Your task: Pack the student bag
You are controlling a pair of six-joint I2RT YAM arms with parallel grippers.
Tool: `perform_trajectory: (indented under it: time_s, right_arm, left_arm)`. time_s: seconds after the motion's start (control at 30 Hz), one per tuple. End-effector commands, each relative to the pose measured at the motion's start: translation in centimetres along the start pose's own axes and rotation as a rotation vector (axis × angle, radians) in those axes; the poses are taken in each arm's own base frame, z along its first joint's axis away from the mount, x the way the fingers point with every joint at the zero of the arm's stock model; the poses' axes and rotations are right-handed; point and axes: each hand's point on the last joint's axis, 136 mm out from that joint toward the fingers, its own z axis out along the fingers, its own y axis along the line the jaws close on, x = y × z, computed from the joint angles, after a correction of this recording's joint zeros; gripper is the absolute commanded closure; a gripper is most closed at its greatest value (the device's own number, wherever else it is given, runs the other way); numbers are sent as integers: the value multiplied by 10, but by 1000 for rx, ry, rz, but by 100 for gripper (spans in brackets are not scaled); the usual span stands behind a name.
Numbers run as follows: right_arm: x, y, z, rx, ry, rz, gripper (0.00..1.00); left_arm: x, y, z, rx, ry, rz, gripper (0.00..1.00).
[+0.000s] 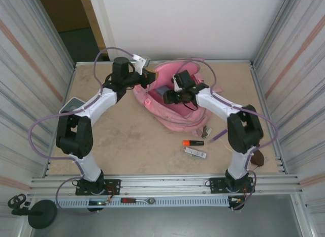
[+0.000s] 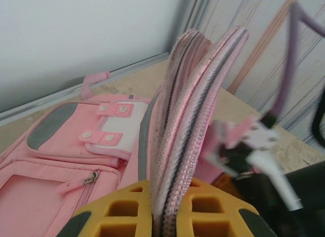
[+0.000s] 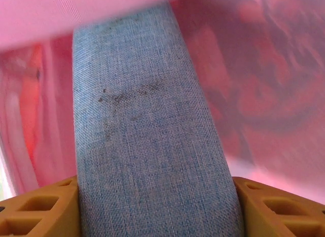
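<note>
The pink student bag (image 1: 175, 112) lies at the back middle of the table with its main compartment open. My left gripper (image 1: 148, 77) is shut on the bag's zipped rim (image 2: 203, 110) and holds that flap upright; the yellow fingers (image 2: 122, 211) pinch the zipper tape. The bag's front pockets and white patch (image 2: 114, 127) lie to the left of the flap. My right gripper (image 1: 170, 97) reaches into the opening, shut on a blue-grey fabric case (image 3: 142, 145). The case spans the gap between the yellow fingers (image 3: 40, 211), with pink lining all round it.
On the table in front of the bag lie an orange marker (image 1: 192, 143), a small white and black stick (image 1: 195, 153), a purple pen (image 1: 219, 135) and a small brown item (image 1: 206, 131). A pale flat device (image 1: 72, 105) sits by the left wall. Corrugated walls close both sides.
</note>
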Motion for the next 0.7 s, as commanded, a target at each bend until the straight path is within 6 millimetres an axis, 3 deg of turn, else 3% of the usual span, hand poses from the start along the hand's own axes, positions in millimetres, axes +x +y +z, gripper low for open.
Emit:
perform_trajectory:
  time_s: [0.0,0.13,0.3,0.47,0.67]
  right_arm:
    - [-27,23,4,-55,-62,-2,43]
    - [-19,17,-26,-44,-112,-31,31]
    - [17,0,-77,-13,-152,-74,13]
    - [76,-25,-102,54,-66,-56,7]
    - [172,-50,-115,235,117,-48,3]
  left_arm:
    - [-62,-10,-9,15,-143,39,100]
    - [-57,6,-8,-40,-132,15,100]
    - [-45,22,-5,-64,-122,-14,100]
    - [-36,33,-7,-76,-118,-33,100]
    - [-33,43,-13,-95,-116,-40,100]
